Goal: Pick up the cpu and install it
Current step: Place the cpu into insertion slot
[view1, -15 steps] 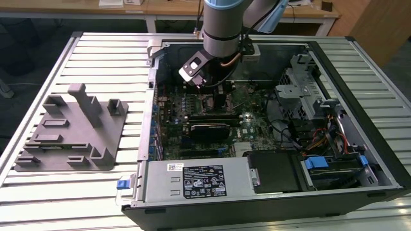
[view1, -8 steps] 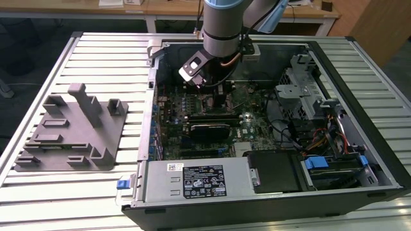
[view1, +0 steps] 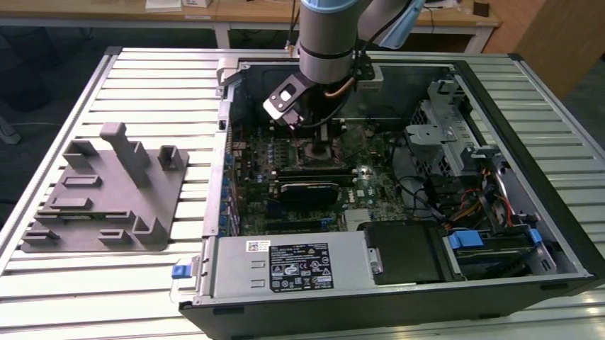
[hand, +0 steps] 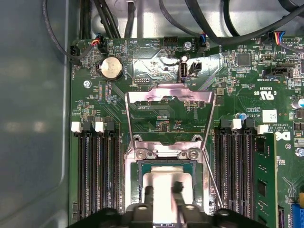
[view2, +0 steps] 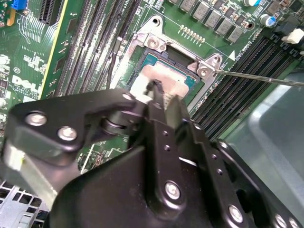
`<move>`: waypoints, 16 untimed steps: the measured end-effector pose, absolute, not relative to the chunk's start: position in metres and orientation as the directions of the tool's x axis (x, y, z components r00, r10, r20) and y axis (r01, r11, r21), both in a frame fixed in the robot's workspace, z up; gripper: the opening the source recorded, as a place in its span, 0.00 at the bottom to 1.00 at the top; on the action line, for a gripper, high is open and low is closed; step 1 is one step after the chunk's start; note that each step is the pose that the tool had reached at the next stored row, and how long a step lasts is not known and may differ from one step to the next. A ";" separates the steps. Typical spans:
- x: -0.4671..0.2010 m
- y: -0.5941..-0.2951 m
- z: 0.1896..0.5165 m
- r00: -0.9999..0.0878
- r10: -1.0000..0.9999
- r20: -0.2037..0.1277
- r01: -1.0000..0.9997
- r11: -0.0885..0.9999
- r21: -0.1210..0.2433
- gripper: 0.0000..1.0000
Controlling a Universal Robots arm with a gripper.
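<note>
You had the arm [view1: 326, 35] reaching down into the open computer case [view1: 378, 313], straight over the cpu socket [hand: 166, 148]. The cpu [hand: 161, 179] lay flat inside the socket, silver top up, with a thin green edge showing round it. The claw [hand: 163, 191] sat right over the cpu, at or just above its top. I couldn't tell whether it was clamped on the chip or loose.

The load plate [hand: 168, 92] stood swung open, on the side of the socket away from the claw. In the second wrist view a thin lever rod [view2: 256, 76] ran out past one socket corner. Memory slots [hand: 95, 175] flanked the socket on both sides, and one green memory stick [hand: 265, 180] was seated in the bank opposite. A coin cell [hand: 110, 67] sat beyond the load plate, further from the socket.

The grey fixture plate [view1: 104, 198] lay on the slatted worktop [view1: 113, 290] outside the case. It was well apart from the socket, towards the exterior view's left.
</note>
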State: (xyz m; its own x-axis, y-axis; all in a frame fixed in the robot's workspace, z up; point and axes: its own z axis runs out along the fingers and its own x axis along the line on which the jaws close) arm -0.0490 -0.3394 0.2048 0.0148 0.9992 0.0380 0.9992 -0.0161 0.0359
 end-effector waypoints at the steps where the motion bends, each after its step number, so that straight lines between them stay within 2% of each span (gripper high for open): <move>1: -0.049 -0.339 0.205 0.015 0.999 0.038 0.999 -0.016 0.036 0.24; 2: -0.049 -0.339 0.205 0.015 0.999 0.038 0.999 -0.016 0.036 0.18; 3: -0.049 -0.339 0.205 0.015 0.999 0.038 0.999 -0.016 0.036 0.18; 5: -0.049 -0.339 0.205 0.015 0.999 0.038 0.999 -0.016 0.036 0.11; 10: -0.049 -0.339 0.205 0.015 0.999 0.038 0.999 -0.016 0.036 0.11; 13: -0.049 -0.339 0.205 0.015 1.000 0.020 0.999 -0.016 0.036 0.11; 16: -0.049 -0.339 0.204 0.015 1.000 0.019 0.999 -0.016 0.036 0.11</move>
